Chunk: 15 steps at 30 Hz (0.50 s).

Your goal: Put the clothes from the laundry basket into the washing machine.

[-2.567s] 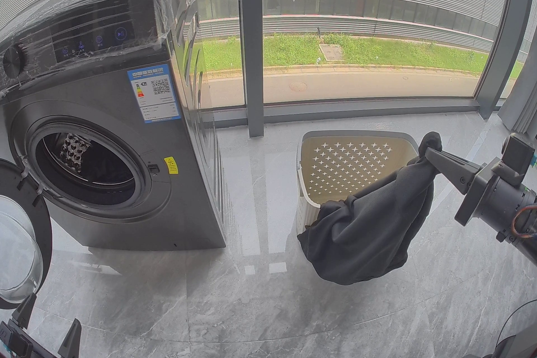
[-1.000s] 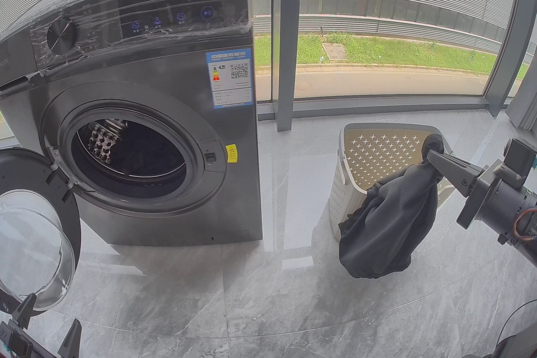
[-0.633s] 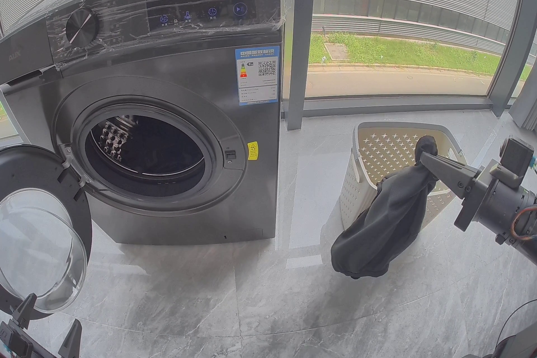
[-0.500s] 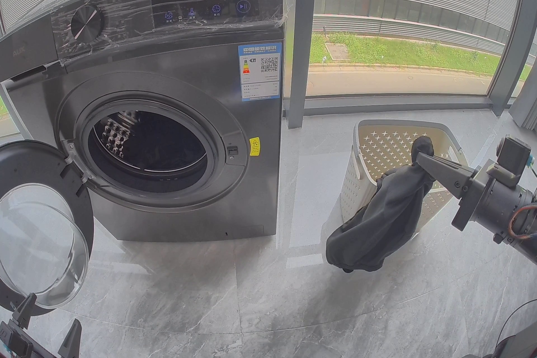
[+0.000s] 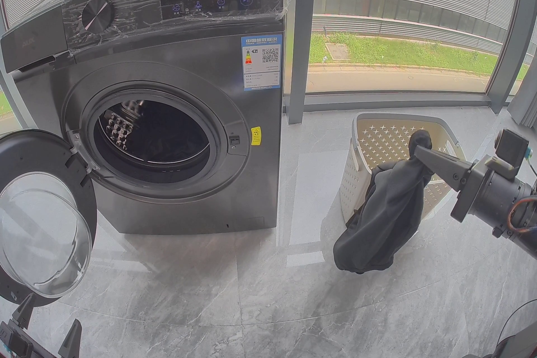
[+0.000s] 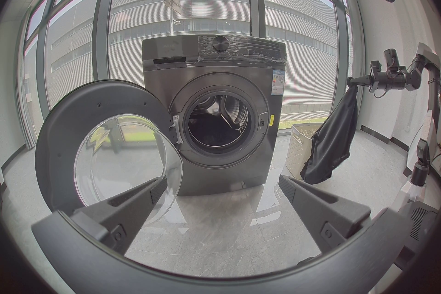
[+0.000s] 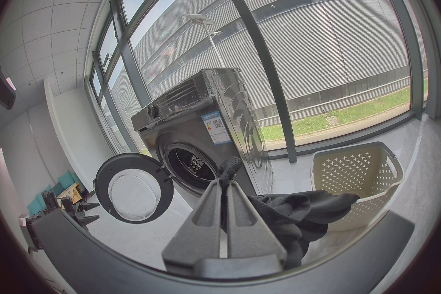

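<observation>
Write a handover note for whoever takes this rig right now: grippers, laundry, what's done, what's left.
Right gripper: jaws shut on the garment, which hangs by the basket.
Left gripper: jaws open, holding nothing, low near the door.
Washer: door swung wide open; the drum is too dark to tell what is inside.
Done: garment lifted out of the basket.
Left: carry it to the drum and release it inside. I see no other clothes in the basket, though the garment hides part of it.
</observation>
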Tool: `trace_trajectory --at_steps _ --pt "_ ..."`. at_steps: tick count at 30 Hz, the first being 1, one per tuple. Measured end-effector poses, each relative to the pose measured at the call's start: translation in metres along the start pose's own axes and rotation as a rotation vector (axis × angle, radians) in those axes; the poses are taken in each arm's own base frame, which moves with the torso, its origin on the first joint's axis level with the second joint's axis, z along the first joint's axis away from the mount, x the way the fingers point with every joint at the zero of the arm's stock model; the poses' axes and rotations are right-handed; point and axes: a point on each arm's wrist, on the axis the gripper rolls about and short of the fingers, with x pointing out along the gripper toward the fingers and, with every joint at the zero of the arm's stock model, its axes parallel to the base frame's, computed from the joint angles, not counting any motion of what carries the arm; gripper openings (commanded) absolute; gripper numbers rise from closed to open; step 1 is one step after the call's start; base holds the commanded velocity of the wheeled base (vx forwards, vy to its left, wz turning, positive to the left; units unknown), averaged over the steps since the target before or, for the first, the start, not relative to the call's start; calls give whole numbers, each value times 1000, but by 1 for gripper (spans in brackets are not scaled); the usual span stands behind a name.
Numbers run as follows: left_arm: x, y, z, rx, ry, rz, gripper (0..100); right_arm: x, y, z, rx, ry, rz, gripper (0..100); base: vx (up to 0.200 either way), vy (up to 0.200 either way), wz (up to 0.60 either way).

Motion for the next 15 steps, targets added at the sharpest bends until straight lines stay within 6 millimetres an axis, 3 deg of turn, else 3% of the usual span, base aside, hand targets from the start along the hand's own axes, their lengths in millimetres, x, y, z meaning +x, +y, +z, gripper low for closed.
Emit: trace_trajectory --at_steps 3,11,15 --pt "0 0 0 0 0 -1 100 -1 0 -7 0 29 5 0 0 0 0" --pt "0 0 0 -1 0 0 100 3 -6 0 6 16 4 0 0 200 0" --pt "0 0 0 -1 0 0 100 6 -8 2 8 16 19 0 0 0 0"
